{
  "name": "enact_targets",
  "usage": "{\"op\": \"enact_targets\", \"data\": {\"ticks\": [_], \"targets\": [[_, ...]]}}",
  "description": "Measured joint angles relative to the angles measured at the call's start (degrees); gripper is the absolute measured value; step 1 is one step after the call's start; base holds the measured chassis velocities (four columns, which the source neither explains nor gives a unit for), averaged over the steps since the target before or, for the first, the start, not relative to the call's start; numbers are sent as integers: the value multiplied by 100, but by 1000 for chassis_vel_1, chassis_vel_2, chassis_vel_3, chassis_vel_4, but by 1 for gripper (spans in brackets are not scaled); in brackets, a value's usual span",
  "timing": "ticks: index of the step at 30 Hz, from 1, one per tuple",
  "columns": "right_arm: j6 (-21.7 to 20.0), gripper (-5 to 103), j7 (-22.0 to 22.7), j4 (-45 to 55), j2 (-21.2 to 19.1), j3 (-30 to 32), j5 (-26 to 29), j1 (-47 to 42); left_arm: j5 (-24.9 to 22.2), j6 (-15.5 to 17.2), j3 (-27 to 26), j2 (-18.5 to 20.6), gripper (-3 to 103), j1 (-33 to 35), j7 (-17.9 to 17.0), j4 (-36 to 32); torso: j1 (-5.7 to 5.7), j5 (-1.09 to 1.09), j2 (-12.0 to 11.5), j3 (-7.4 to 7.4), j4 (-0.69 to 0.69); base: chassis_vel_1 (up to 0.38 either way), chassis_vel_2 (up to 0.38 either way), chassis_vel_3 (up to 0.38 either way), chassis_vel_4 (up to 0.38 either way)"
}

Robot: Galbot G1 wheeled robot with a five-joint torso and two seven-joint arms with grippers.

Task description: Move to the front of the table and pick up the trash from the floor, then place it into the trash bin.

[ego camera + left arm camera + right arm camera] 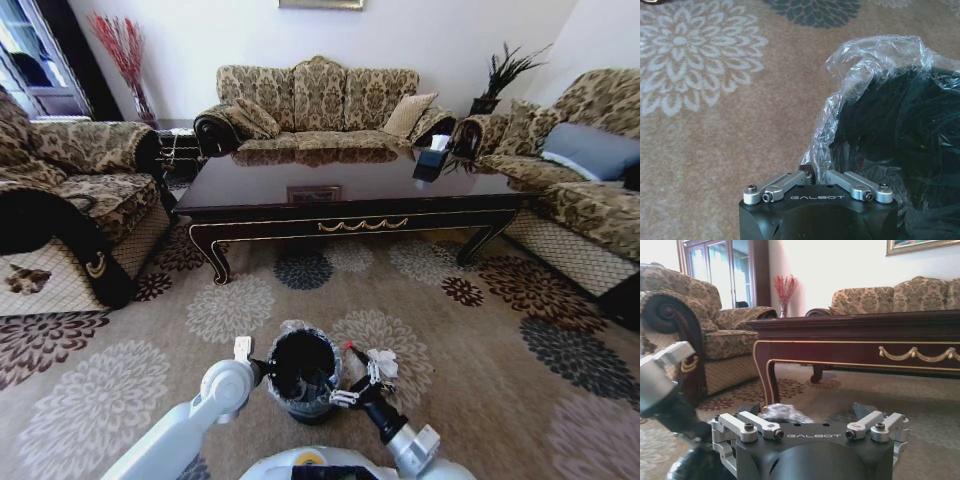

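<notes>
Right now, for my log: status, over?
Left gripper jaws shut at trash bin liner. Right gripper jaws open beside it. Nothing blocking.

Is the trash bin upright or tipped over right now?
Upright: the trash bin stands on the carpet, mouth up, between left gripper and right gripper.

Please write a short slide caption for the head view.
Both grippers, left and right, flank the black trash bin before the table.
</notes>
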Motion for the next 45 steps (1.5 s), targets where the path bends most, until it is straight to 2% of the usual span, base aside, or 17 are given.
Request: {"op": "enact_targets", "data": {"ticks": [7, 15, 19, 22, 24, 25, 28, 33, 45], "targets": [[153, 100, -158, -511, -334, 532, 561, 154, -125, 0, -534, 136, 0, 128, 149, 100, 0, 0, 0, 0, 0, 0, 0, 0, 0], [489, 100, -490, -1282, -654, 924, 665, 130, -262, 0, -911, 313, 0, 215, 231, 128, 0, 1, 0, 0, 0, 0, 0, 0, 0], [750, 100, -818, -1854, -770, 1025, 381, 237, -290, 0, -953, 295, 0, 223, 243, 149, 0, 1, 0, 0, 0, 0, 0, 0, 0], [1138, 100, -1698, -2607, -879, 1151, -10, 528, -309, 0, -954, 293, 0, 271, 276, 139, 0, 1, 0, 0, 0, 0, 0, 0, 0], [1185, 100, -1839, -2721, -899, 1166, -69, 577, -309, 0, -954, 294, 0, 276, 276, 136, 0, 2, 0, 0, 0, 0, 0, 0, 0], [1320, 100, -2228, -3041, -960, 1196, -236, 726, -309, 1, -954, 295, 0, 286, 277, 125, 0, 2, 0, 0, 0, 0, 0, 0, 0], [1540, 100, -2754, -3606, -1039, 1228, -485, 1056, -318, 1, -933, 311, 0, 241, 281, 147, 0, 1, 0, 0, 0, 0, 0, 0, 0], [1626, 100, -3111, -4284, -1116, 1172, -562, 1545, -354, 1, -891, 369, 0, 154, 303, 208, 0, 2, 0, 0, 1, 0, 0, 0, 0], [1565, 100, -3451, -5303, -1160, 965, -348, 2202, -410, 1, -841, 449, 0, 79, 362, 305, -1, 0, 0, 0, -1, 0, 0, 0, 0]]}}
